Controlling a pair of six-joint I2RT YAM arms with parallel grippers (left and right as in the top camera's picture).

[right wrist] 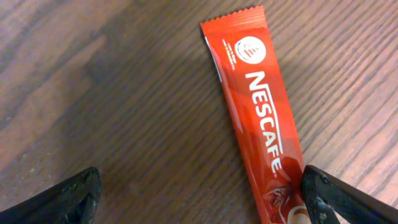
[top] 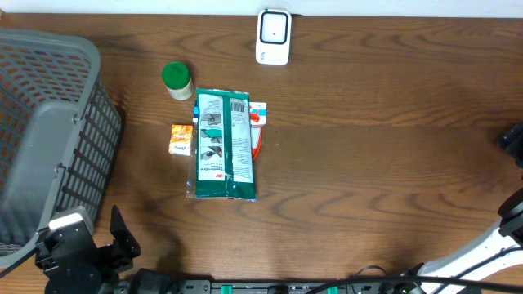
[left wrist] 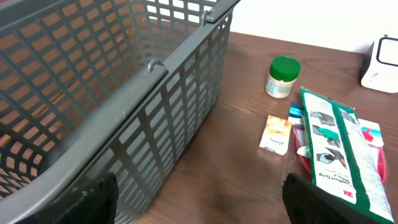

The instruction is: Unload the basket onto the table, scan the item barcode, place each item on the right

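Observation:
A red Nescafe stick sachet [right wrist: 261, 112] lies flat on the wooden table in the right wrist view. My right gripper [right wrist: 202, 196] is open just above it, and the sachet's lower end sits against the right fingertip [right wrist: 348, 199]. Nothing is gripped. The white barcode scanner [top: 273, 36] stands at the table's far edge, also seen as the white scanner [left wrist: 382, 62] in the left wrist view. My left gripper [left wrist: 199, 199] is open and empty near the front left, beside the basket. The sachet does not show in the overhead view.
A grey mesh basket [top: 49, 139] fills the left side. Near the middle lie a green 3M package [top: 223, 145], a small orange packet [top: 181, 139] and a green-lidded jar [top: 176, 80]. The right arm [top: 513, 208] shows at the right edge.

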